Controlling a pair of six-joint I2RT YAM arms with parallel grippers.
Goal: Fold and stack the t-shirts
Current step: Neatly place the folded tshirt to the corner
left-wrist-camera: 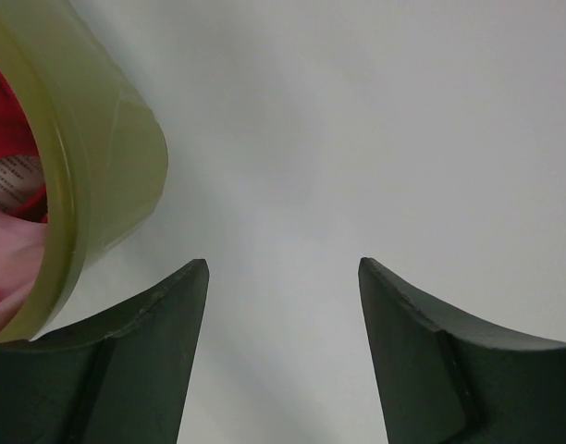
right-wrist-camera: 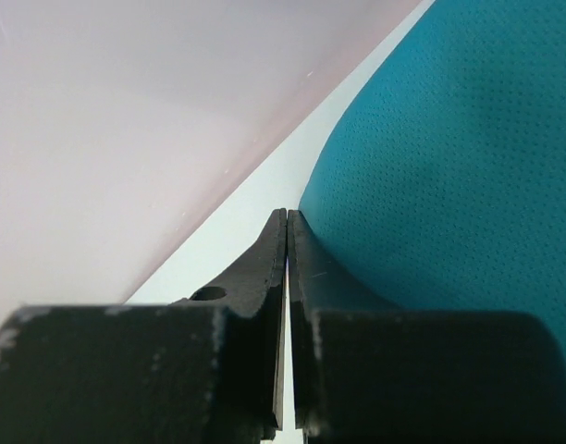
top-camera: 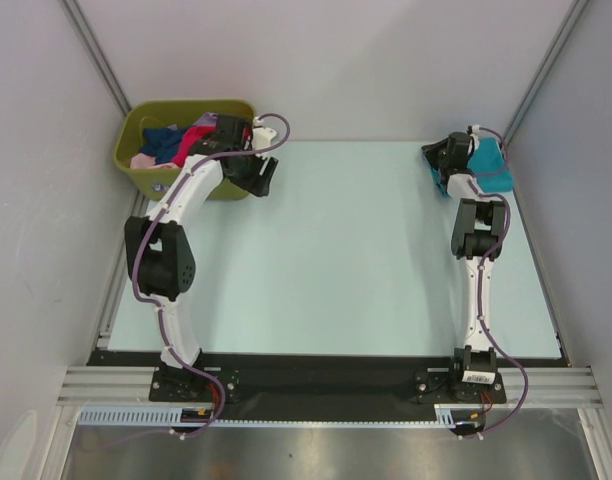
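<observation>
**Desk:** Where do things stand?

**Photographer:** One teal shirt (top-camera: 491, 168) lies folded in the far right corner of the surface (top-camera: 336, 260). The other shirts (top-camera: 174, 145), magenta, navy and pink among them, sit heaped in the olive bin (top-camera: 126, 165) at far left.

**Desk:** And the arms?

**Photographer:** The left tool (left-wrist-camera: 283, 270) hangs just outside the bin's rim, jaws wide apart and holding nothing. The right tool (right-wrist-camera: 288, 217) is pressed closed with nothing seen between its jaws. It sits just beside the teal shirt's edge, perhaps touching it.

**Desk:** What could go wrong?

**Photographer:** Two things, in my judgement. A closed tool that close to the fold could drag it on pulling away, rumpling the start of the stack or nudging it toward the side wall (right-wrist-camera: 126, 139). At the bin, the left tool sits beside the rim, not above the cloth, so a descent from there could strike the plastic and shove the bin. A deep bite into that tangle could also lift several shirts together.
</observation>
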